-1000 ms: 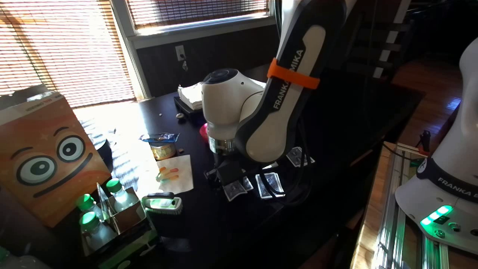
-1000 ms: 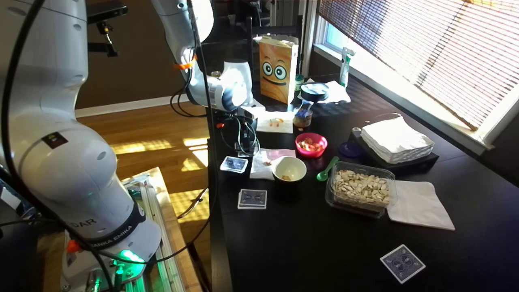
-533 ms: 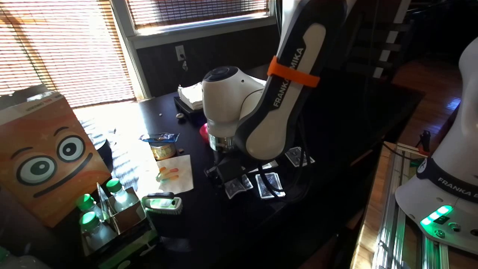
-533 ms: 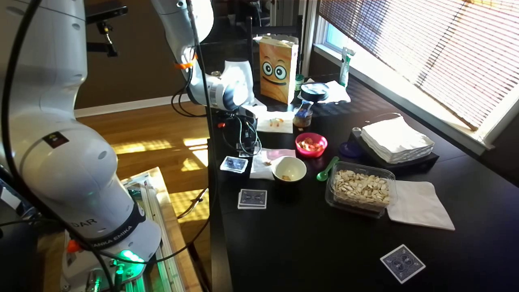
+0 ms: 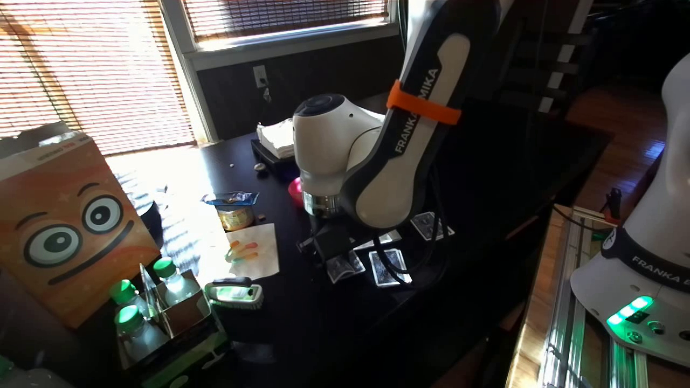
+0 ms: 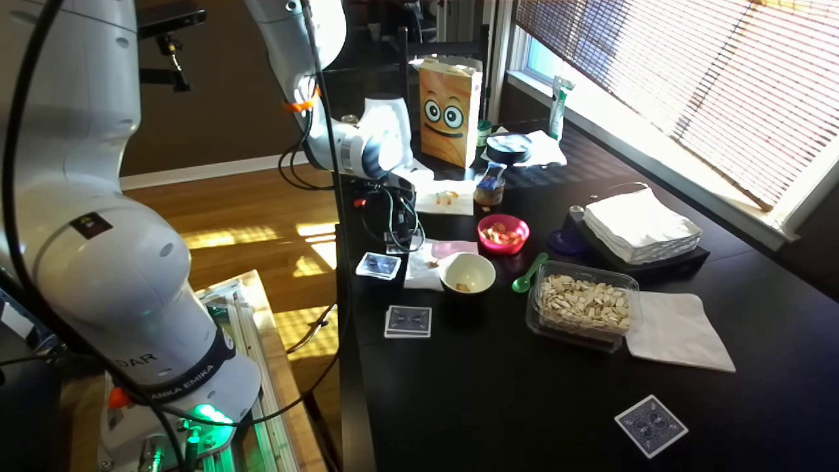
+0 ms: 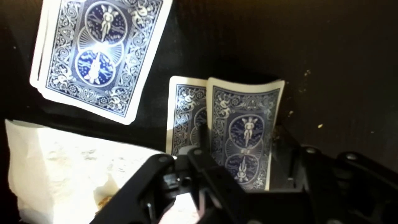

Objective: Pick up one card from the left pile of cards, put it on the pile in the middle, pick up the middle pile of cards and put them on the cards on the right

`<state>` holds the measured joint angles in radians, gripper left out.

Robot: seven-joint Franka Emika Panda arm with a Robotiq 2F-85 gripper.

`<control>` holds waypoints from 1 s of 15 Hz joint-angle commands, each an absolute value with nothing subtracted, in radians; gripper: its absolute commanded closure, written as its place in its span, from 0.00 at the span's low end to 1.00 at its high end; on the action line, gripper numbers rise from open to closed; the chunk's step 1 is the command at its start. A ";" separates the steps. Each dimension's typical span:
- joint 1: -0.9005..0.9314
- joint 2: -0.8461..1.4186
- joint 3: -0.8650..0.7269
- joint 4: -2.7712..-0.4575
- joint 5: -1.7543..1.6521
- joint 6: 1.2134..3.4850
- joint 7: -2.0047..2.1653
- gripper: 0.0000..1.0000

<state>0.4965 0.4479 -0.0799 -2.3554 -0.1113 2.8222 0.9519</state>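
In the wrist view the card (image 7: 245, 133) stands between the fingers of my gripper (image 7: 242, 137), pressed at its long edges and bowed. Its left side overlaps another card of the left pile of cards (image 7: 185, 121); I cannot tell whether it has left the table. To the upper left in that view lies the middle pile of cards (image 7: 99, 46), blue-backed with white borders, also seen in an exterior view as a middle pile (image 6: 379, 265) near the table edge. The cards on the right (image 6: 409, 321) form a low stack beyond it. The arm partly hides the left pile.
A crumpled pale paper (image 7: 62, 165) borders the middle pile. A white bowl (image 6: 467, 270), a pink bowl (image 6: 503, 235) and a clear tub of seeds (image 6: 583, 305) stand further in. A lone card (image 6: 652, 426) lies apart. A bottle carrier (image 5: 167, 318) and brush (image 5: 234, 295) sit nearby.
The fingers have narrowed. My gripper has shifted slightly toward the middle pile, and the card has slid with it over its neighbour, so the gap between those two has gone.
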 commanded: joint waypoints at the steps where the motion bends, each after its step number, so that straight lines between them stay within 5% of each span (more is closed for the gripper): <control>1: 0.527 0.401 -0.116 -2.400 -0.154 2.819 0.990 0.44; 15: 0.483 0.246 -0.057 -2.534 -0.165 2.814 0.967 0.46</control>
